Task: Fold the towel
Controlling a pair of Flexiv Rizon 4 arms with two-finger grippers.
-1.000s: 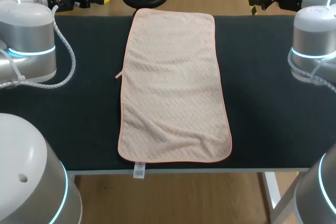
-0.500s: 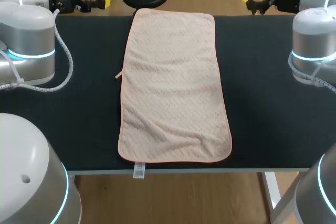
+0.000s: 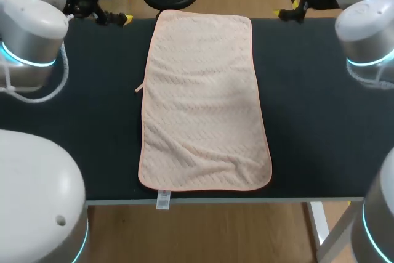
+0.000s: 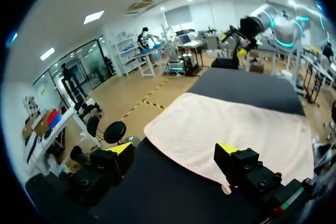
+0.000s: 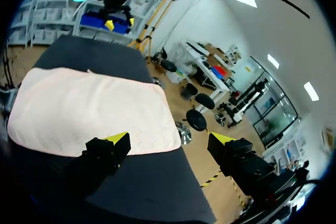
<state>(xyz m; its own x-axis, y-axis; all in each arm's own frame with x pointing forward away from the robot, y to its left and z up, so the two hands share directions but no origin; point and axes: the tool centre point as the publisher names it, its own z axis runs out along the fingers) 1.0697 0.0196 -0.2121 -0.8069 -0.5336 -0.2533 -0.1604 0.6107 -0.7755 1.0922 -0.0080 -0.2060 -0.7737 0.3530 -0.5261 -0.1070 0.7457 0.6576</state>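
A peach towel [image 3: 205, 100] lies spread flat along the middle of the dark table [image 3: 320, 121], its short ends at the far and near edges, with a wrinkle near its front end. My left gripper [image 3: 118, 7] hangs open over the table's far edge, left of the towel's far left corner and clear of it. Off the far right corner my right gripper [image 3: 290, 5] is open too. In the left wrist view the open gripper [image 4: 176, 149] has the towel [image 4: 231, 129] ahead of it. The right wrist view shows its gripper [image 5: 169, 139] open beside the towel [image 5: 89, 108].
A white tag [image 3: 162, 199] on the towel hangs over the table's front edge, and a small loop [image 3: 139, 88] sticks out of its left side. Bare dark tabletop [image 3: 92, 121] flanks the towel on both sides.
Both arms have swung inward, bringing the grippers closer to the towel's far corners. The towel has not moved.
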